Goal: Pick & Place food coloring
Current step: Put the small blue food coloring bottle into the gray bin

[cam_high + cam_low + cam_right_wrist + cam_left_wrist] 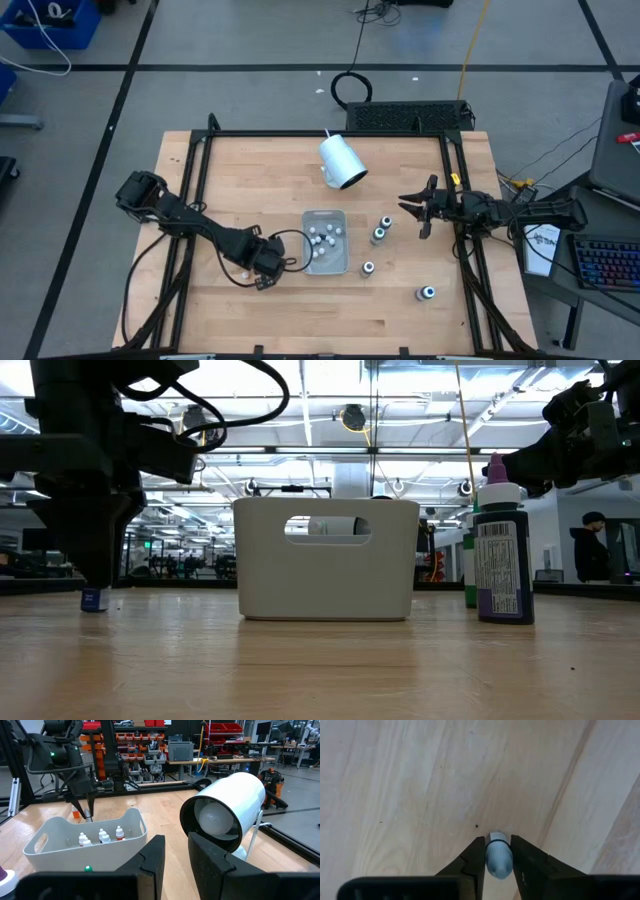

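Observation:
A tiny whitish food coloring bottle (498, 857) stands on the table left of the clear tray (305, 240). My left gripper (265, 264) points down over it and is part open around it. The tray holds several more tiny bottles (322, 238). Four darker bottles with pale caps (380, 232) (368, 268) (427, 293) stand upright on the wood right of the tray. My right gripper (420, 207) waits at the table's right edge, level and part open, with nothing between its fingers. My left gripper is about to pinch the tiny bottle by its two sides (490, 854) between its two fingers (472, 860). The fingers come from above, pointing down. The bottle is upright, and in the low view its bottom (92, 603) is on the table.
A large white lamp stands at the far middle of the table, its open end facing my right gripper. In the low view a dark bottle (503, 550) stands close to the camera. Bare wood lies in front of the tray and along the near edge.

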You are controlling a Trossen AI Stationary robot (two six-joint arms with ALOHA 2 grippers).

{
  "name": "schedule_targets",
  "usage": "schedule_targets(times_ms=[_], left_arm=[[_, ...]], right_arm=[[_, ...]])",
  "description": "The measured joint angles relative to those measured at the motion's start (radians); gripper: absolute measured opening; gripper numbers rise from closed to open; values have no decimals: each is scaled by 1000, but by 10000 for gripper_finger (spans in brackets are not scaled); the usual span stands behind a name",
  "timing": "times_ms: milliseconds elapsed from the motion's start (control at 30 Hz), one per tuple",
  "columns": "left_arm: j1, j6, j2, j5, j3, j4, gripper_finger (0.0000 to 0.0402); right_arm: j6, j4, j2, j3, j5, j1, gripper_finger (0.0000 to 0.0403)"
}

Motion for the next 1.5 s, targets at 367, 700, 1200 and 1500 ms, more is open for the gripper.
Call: schedule_targets(times_ms=[367,700,1200,1500], left_arm=[[0,-28,0,8,0,0,143],[0,-14,0,12,0,-9,203],[0,-9,0,42,0,-5,168],[0,-5,0,43,0,-5,165]], right_arm=[[0,0,0,0,0,0,77],[0,0,0,0,0,0,77],[0,0,0,0,0,0,77],[0,0,0,0,0,0,77]])
